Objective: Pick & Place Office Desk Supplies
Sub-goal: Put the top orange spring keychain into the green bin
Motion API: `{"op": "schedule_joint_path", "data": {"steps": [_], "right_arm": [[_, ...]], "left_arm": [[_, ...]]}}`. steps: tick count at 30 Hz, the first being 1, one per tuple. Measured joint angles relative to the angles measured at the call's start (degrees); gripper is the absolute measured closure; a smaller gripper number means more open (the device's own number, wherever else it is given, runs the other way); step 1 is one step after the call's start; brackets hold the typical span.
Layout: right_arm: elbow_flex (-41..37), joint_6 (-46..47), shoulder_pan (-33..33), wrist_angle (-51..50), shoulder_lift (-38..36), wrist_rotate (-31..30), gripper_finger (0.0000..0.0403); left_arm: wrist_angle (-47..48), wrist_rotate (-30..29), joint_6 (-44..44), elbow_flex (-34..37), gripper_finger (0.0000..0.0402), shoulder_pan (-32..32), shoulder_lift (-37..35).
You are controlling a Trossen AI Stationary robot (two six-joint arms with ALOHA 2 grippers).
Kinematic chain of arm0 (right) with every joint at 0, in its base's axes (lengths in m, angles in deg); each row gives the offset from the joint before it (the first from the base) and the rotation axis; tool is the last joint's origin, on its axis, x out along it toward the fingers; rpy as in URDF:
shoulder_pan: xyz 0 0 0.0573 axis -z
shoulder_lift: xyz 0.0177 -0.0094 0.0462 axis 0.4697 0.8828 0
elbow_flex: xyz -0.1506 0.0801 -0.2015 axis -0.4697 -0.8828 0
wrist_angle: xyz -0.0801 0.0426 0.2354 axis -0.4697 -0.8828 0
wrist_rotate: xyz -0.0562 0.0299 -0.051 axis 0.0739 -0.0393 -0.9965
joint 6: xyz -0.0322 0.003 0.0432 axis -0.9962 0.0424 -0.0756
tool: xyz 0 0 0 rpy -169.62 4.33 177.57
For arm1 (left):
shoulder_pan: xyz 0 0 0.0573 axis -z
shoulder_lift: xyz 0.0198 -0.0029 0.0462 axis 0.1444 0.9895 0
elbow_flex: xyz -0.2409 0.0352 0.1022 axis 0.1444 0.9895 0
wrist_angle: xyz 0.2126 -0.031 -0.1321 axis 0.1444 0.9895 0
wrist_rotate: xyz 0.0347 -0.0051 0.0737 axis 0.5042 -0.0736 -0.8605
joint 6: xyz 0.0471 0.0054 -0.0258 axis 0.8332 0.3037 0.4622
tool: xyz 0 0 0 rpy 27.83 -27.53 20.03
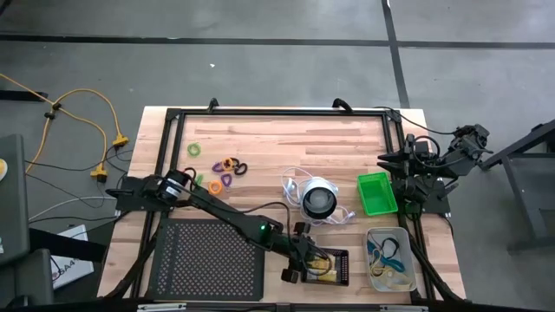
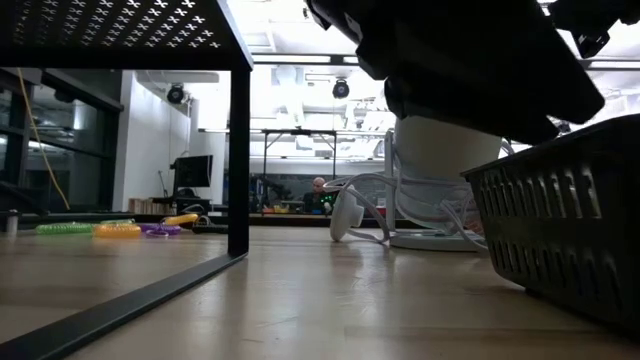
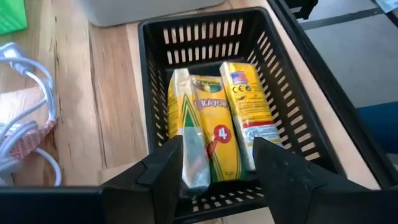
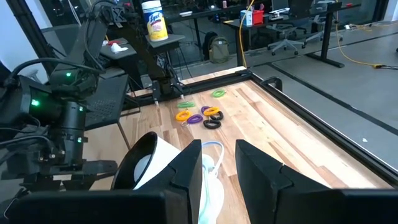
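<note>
Below, the left tool (image 3: 214,165) is hanging with fingers parted and nothing gripped over the black tray (image 3: 283,93), where the crayon packs (image 3: 214,127) are lying just under its tips, while the right tool (image 4: 214,168), part open and empty, is waiting well apart at the tabletop's (image 1: 286,139) edge.

Between the jaws, the crayon packs (image 3: 217,134) look like glossy printed card, one perhaps film-wrapped. The black basket (image 3: 292,112) is matt slotted plastic. The table (image 1: 286,143) is smooth, pale planked wood.
</note>
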Motion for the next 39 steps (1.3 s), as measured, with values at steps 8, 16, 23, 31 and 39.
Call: {"op": "schedule_joint_path", "data": {"steps": [8, 16, 23, 31, 39], "right_arm": [[0.00, 0.00, -0.01, 0.02, 0.00, 0.00, 0.0317], [0.00, 0.00, 0.01, 0.02, 0.00, 0.00, 0.0317], [0.00, 0.01, 0.00, 0.02, 0.00, -0.02, 0.0317], [0.00, 0.01, 0.01, 0.02, 0.00, -0.02, 0.0317], [0.00, 0.02, 0.01, 0.03, 0.01, -0.01, 0.0317]], "left_arm": [[-0.04, -0.03, -0.02, 0.00, 0.0212, 0.00, 0.02], [-0.03, -0.10, -0.11, 0.00, 0.0212, 0.00, 0.02], [1.91, 0.54, 3.28, -0.01, 0.0212, -0.98, -5.00], [13.26, -3.49, 3.85, -0.09, 0.0212, -3.68, -14.72], [24.23, -7.81, 0.05, 0.02, 0.0212, -6.50, -19.18]]}}
